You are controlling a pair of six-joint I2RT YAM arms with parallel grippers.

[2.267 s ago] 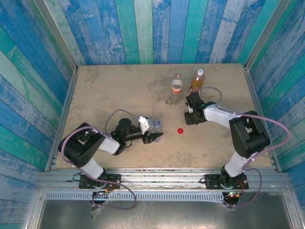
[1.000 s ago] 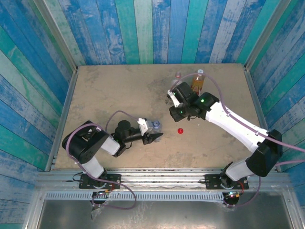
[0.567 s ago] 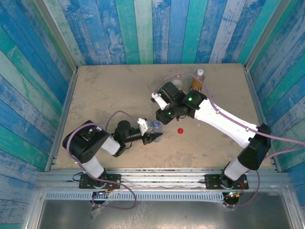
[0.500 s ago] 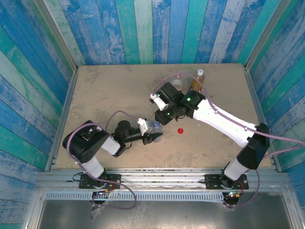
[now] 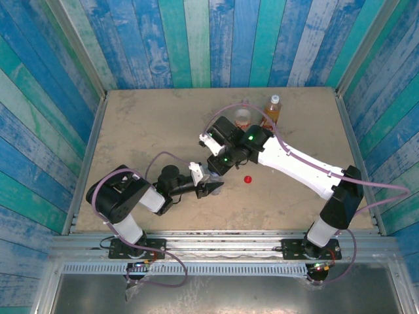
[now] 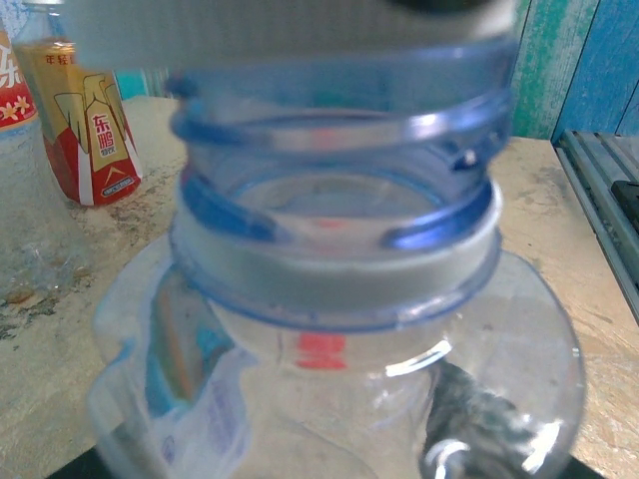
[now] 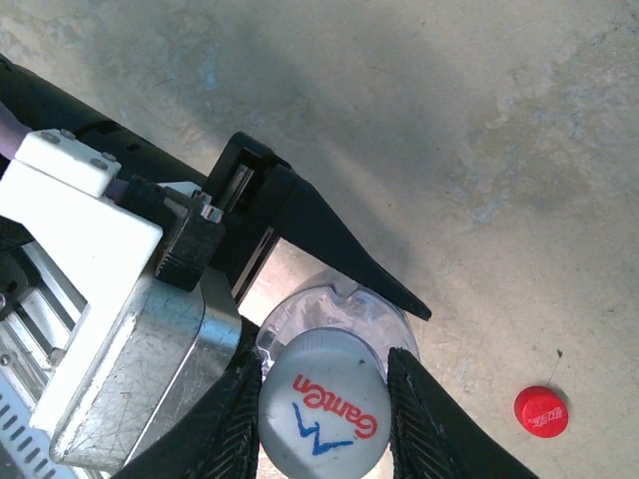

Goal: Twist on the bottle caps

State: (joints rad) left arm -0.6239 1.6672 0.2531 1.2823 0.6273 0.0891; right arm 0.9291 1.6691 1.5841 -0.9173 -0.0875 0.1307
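Note:
My left gripper (image 5: pixel 211 182) is held a little above the table, shut on the clear bluish bottle (image 5: pixel 213 173), which stands upright with its threaded mouth (image 6: pixel 339 170) open. One black left finger (image 7: pixel 339 249) runs beside the bottle (image 7: pixel 344 314). My right gripper (image 5: pixel 218 162) hangs directly over the bottle, shut on the pale bluish-white cap (image 7: pixel 324 404) with red and blue print. The cap sits just above the mouth, slightly off centre. The red cap (image 5: pixel 248 178) lies on the table to the right. The amber bottle (image 5: pixel 272 110) and the red-white labelled bottle (image 5: pixel 243 118) stand at the back.
Blue and green plank walls close in the tan table (image 5: pixel 150 124) on three sides. A metal rail (image 5: pixel 216 243) runs along the near edge. The two back bottles stand behind the right arm's forearm (image 5: pixel 294 167).
My right arm has swung from beside the amber bottle leftward and up, carrying the cap over the held bottle. The left arm and bottle have not moved.

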